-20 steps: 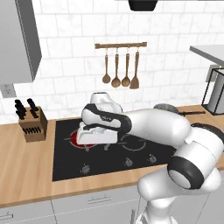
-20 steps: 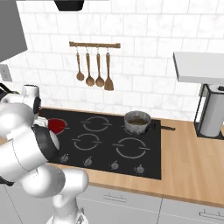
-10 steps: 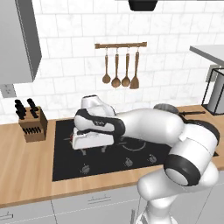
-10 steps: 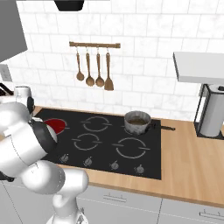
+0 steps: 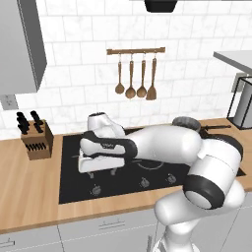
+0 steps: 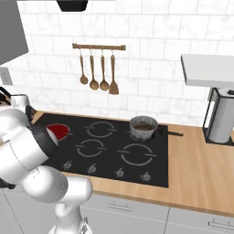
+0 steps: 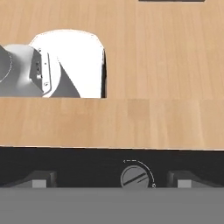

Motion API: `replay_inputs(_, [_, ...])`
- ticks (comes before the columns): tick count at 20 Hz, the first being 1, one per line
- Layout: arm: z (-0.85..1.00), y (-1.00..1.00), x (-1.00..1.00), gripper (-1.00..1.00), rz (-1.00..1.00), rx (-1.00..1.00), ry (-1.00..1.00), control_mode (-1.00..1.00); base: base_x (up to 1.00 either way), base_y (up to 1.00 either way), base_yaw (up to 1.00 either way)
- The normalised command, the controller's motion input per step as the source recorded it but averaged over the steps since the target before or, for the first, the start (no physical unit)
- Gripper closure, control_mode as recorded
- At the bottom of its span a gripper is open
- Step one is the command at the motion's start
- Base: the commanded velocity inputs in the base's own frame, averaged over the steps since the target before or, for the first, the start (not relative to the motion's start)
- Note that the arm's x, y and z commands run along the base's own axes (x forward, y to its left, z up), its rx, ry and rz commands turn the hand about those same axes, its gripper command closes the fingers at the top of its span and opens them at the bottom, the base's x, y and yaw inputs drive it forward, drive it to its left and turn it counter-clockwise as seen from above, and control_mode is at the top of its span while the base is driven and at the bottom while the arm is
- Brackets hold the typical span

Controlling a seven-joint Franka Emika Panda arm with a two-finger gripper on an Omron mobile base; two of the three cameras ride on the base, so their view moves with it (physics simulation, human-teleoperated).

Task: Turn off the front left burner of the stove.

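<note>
The rear left burner (image 6: 58, 131) glows solid red at the far left corner of the stove (image 6: 109, 151), partly hidden behind the robot's white upper arm in the right base view. Nearest the counter's front edge, a row of small round grey knobs (image 6: 119, 172) runs along the cooktop's front strip. In the hand view one knob (image 7: 135, 176) sits between the two dark fingertips (image 7: 40, 179), its slot tilted off level, with a faint dial arc around it. The gripper (image 7: 111, 181) stands wide apart, a tip on each side of that knob and neither touching it, holding nothing. In the left base view the hand (image 5: 98, 160) hangs low over the left part of the black glass, just above the knob row.

Farther back on the stove, a grey pot (image 6: 143, 127) with a dark handle sits on the rear right zone. A knife block (image 5: 36, 140) stands on the wooden counter (image 5: 29, 197) left of the cooktop. At the right end stands a paper towel roll (image 6: 222, 121) in a black frame. On the white tiled wall hangs a wooden rail with four utensils (image 5: 136, 78).
</note>
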Motion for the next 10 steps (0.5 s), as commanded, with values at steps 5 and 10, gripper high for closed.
replay_inputs(5, [-0.04, 0.09, 0.00, -1.00, 0.00, 0.00, -0.09, -1.00, 0.00, 0.00, 0.00])
replay_inputs(10, [-0.11, 0.00, 0.00, -1.00, 0.00, 0.00, -0.12, -1.00, 0.00, 0.00, 0.00])
